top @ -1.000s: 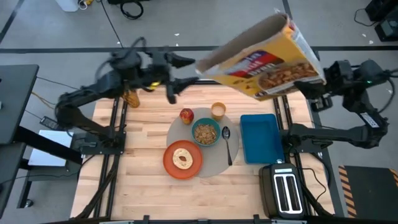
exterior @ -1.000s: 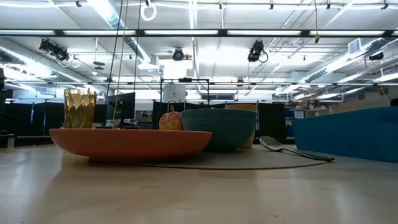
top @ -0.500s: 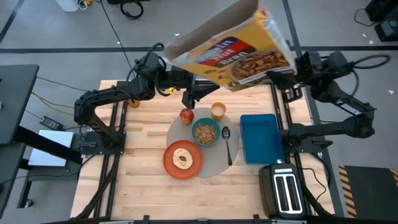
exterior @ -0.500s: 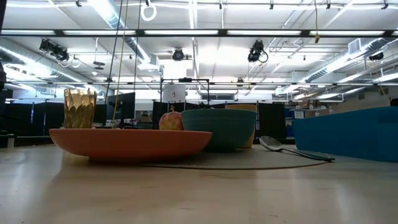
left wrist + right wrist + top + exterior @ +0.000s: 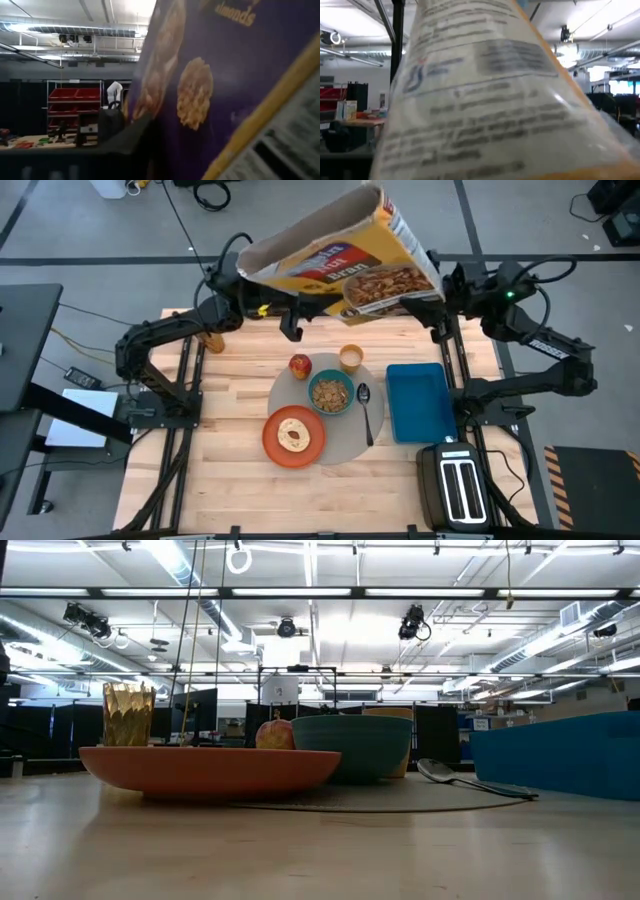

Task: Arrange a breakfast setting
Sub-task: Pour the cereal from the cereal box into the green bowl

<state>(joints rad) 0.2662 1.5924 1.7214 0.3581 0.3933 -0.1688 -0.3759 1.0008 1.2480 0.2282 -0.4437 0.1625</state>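
Note:
A yellow cereal box (image 5: 345, 255) hangs high above the table's far edge, tilted, its open top toward the left. My right gripper (image 5: 437, 305) is partly open at the box's right end. My left gripper (image 5: 290, 320) is open under the box's left part; one finger (image 5: 125, 145) shows beside the purple face (image 5: 210, 100). On the grey placemat (image 5: 345, 448) sit the orange plate (image 5: 272, 442) with the bagel (image 5: 294, 435), the teal bowl (image 5: 330, 393) holding cereal, the spoon (image 5: 365, 412), the apple (image 5: 300, 365) and the cup (image 5: 351, 358). My right gripper holds the cereal box by its closed right end (image 5: 428, 285), coming from the table's right; the box hides the fingers. The printed side panel (image 5: 480, 100) fills its wrist view. The box is lifted clear and tilted. Whether my left gripper touches the box, I cannot tell.
A blue tray (image 5: 418, 402) lies right of the placemat, and a black toaster (image 5: 458, 485) stands at the near right. An amber glass (image 5: 212, 338) stands at the far left. The low view shows the plate (image 5: 210, 770), the bowl (image 5: 350, 745) and the tray (image 5: 560, 755).
My right gripper has carried the cereal box toward the table's left, high above the far edge, its open top leading. My left gripper has swung toward the table's right, then back a little, and now stands under the box's left part.

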